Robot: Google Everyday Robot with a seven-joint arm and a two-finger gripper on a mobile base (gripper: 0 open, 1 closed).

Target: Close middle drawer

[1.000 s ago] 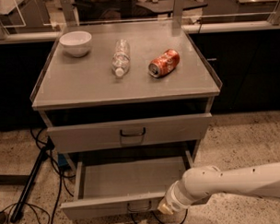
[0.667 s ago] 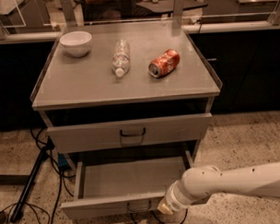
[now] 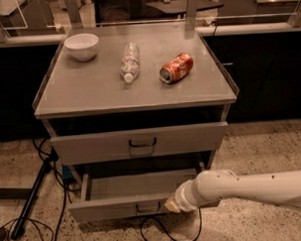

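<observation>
While middle drawer (image 3: 114,210) stands pulled out below top drawer (image 3: 139,142), I see gripper (image 3: 172,205) at its front, right of handle (image 3: 147,208) | claw state: cannot tell | I judge it stiff metal, light, free-sliding | push front flat.

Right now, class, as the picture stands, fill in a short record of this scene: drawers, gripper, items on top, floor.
middle drawer: grey metal middle drawer with dark loop handle, pulled well out
top drawer: taller grey top drawer, above it
gripper: gripper at the middle drawer's front, right of the handle, on a white arm reaching in from the right
cabinet top: white bowl, clear plastic bottle and orange can, both lying down
floor: dark cables
</observation>
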